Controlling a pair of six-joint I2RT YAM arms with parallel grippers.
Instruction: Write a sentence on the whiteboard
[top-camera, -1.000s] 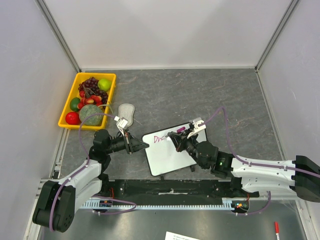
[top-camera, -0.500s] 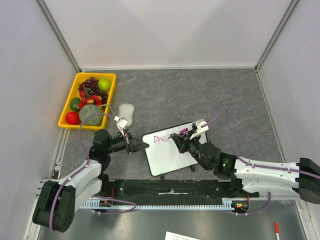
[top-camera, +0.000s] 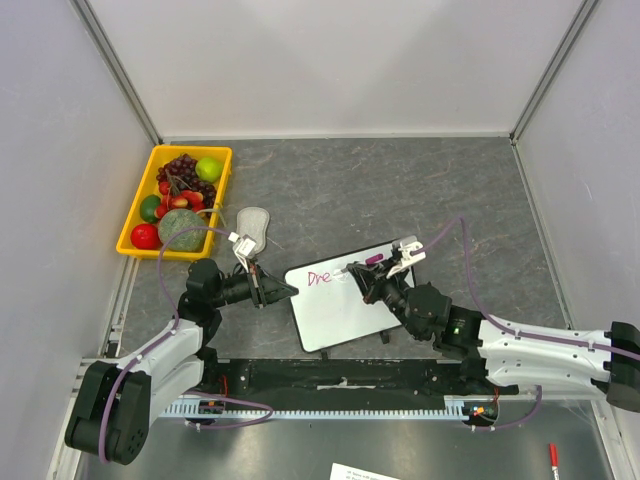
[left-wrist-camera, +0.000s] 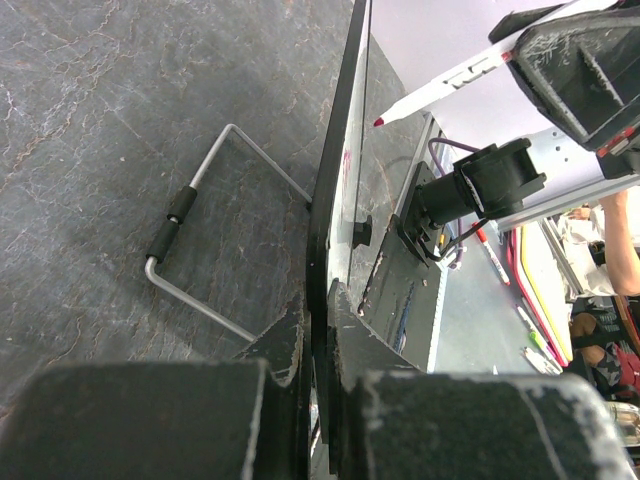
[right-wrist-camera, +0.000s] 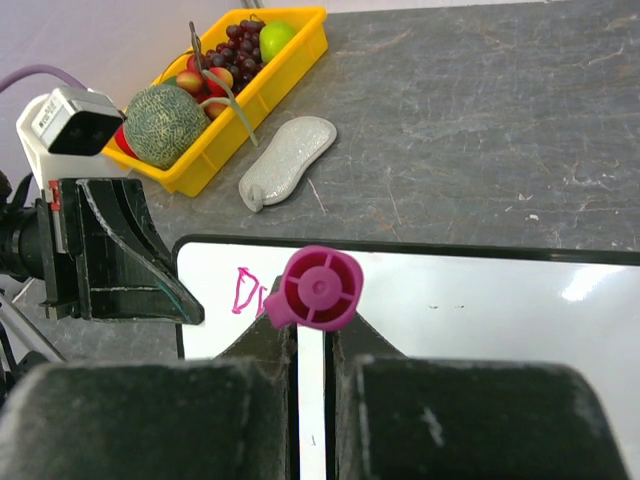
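The whiteboard (top-camera: 335, 315) stands tilted on the table between the arms. My left gripper (top-camera: 285, 291) is shut on its left edge; the left wrist view shows the black frame (left-wrist-camera: 335, 190) pinched between the fingers, gripper midpoint (left-wrist-camera: 318, 300). My right gripper (top-camera: 368, 280) is shut on a white marker with a magenta end cap (right-wrist-camera: 320, 288), its tip (left-wrist-camera: 380, 121) close to the board face. The sentence (top-camera: 320, 277) reads "Dre" in magenta at the board's top left. In the right wrist view only "D" (right-wrist-camera: 245, 292) and part of the "r" show beside the right gripper (right-wrist-camera: 312, 335).
A yellow bin of fruit (top-camera: 135, 222) sits at the far left. A grey oval eraser pad (top-camera: 252, 225) lies behind the left gripper, also in the right wrist view (right-wrist-camera: 288, 160). The board's wire stand (left-wrist-camera: 200, 230) rests on the table. A red pen (top-camera: 551, 455) lies off the table's front right.
My right gripper has moved rightward along the board's top line with the marker, and the magenta writing has grown to "Dre". The left arm has not moved.
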